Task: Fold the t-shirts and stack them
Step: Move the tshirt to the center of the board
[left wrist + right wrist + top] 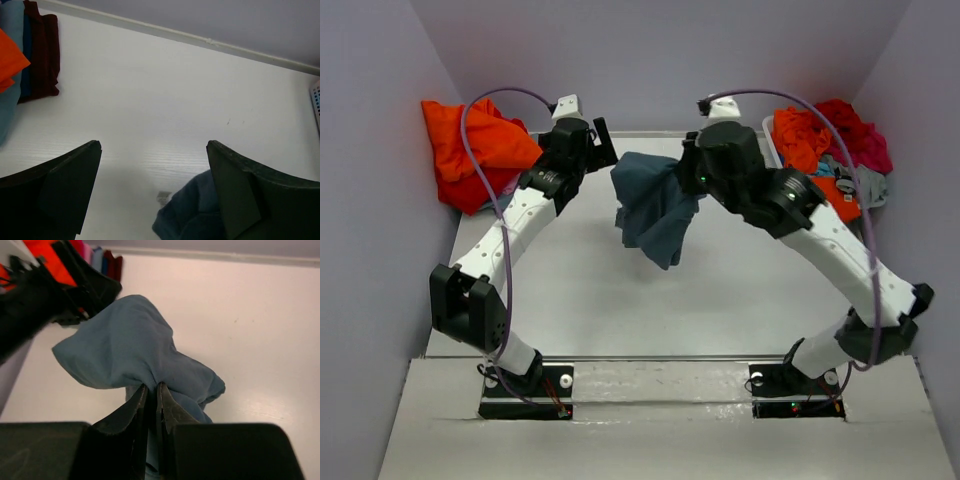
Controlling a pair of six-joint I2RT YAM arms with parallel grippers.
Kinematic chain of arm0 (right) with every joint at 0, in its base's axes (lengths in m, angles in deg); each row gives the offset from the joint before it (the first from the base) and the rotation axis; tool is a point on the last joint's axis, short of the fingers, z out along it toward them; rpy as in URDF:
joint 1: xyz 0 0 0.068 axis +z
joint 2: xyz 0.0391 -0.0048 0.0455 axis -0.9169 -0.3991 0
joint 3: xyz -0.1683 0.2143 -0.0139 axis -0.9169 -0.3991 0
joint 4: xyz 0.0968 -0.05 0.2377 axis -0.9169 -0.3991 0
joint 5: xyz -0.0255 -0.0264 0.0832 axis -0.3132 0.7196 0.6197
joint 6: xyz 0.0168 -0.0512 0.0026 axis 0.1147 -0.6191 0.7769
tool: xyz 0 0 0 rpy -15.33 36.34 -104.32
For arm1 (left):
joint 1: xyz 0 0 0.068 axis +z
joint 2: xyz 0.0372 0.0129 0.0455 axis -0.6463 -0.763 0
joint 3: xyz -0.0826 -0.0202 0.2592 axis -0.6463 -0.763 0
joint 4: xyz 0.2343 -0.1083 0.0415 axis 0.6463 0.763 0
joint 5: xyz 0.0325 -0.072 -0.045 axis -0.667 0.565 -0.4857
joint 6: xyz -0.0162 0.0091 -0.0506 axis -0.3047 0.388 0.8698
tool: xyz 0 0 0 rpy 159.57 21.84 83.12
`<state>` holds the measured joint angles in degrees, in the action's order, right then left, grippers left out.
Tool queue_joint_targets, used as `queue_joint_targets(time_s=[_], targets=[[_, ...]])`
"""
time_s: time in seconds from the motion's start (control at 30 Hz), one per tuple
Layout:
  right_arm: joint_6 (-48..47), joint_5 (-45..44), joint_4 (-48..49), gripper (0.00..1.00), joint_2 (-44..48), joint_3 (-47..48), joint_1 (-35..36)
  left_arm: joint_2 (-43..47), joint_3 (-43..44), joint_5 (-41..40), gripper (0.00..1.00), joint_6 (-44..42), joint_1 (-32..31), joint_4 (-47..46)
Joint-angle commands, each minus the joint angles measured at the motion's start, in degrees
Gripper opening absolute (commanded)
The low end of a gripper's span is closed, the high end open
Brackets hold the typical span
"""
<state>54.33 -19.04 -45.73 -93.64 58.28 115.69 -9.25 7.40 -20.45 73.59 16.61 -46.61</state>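
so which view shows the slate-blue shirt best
The top external view: it shows the whole slate-blue shirt, pinched by the right gripper. The right wrist view shows only the cloth near the grip; the left wrist view catches just a corner.

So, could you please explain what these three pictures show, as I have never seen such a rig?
Two robot arms stand bolted at the near edge of a white table. The overhead picture shows both; the other two come from a camera on each wrist, looking past its own jaws. The right gripper is shut on a bunched slate-blue t-shirt. The left gripper stands open and empty beside it. An orange-topped pile of shirts lies far left, a loose heap of orange, red and grey ones far right.
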Motion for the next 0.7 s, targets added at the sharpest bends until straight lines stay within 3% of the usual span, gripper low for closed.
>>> queue_joint_targets(time_s=[0.0,0.1,0.2,0.3,0.4,0.47,0.53,0.67], targets=[[-2.8,-5.6,12.3,0.07,12.3,-7.5,0.9,0.1,-0.4,0.4,0.99,0.5,-0.2,-2.4],[-4.2,-7.3,14.5,0.07,14.7,-10.2,0.9,-0.3,-0.3,0.7,0.99,0.5,-0.2,-2.4],[-3.1,-13.8,6.6,0.07,8.8,-3.6,3.2,-0.7,0.0,0.9,0.99,0.6,-0.2,-2.3],[-5.9,-11.9,14.1,0.07,11.0,-9.6,4.1,-0.7,-0.3,0.9,0.99,0.6,-0.2,-2.2],[-3.9,-14.8,4.8,0.07,4.3,-1.6,5.4,-0.6,-0.3,0.5,0.99,0.5,-0.2,-2.2],[-6.0,-18.6,8.6,0.07,5.2,-3.2,8.1,-0.6,0.0,0.4,0.99,0.2,-0.2,-2.0],[-8.3,-15.0,17.9,0.07,8.1,-9.8,8.1,-0.5,-0.1,0.2,0.99,0.2,-0.2,-2.0],[-7.1,-17.3,13.7,0.07,6.2,-6.4,9.7,-0.6,-0.1,0.0,0.99,0.0,-0.2,-1.8]])
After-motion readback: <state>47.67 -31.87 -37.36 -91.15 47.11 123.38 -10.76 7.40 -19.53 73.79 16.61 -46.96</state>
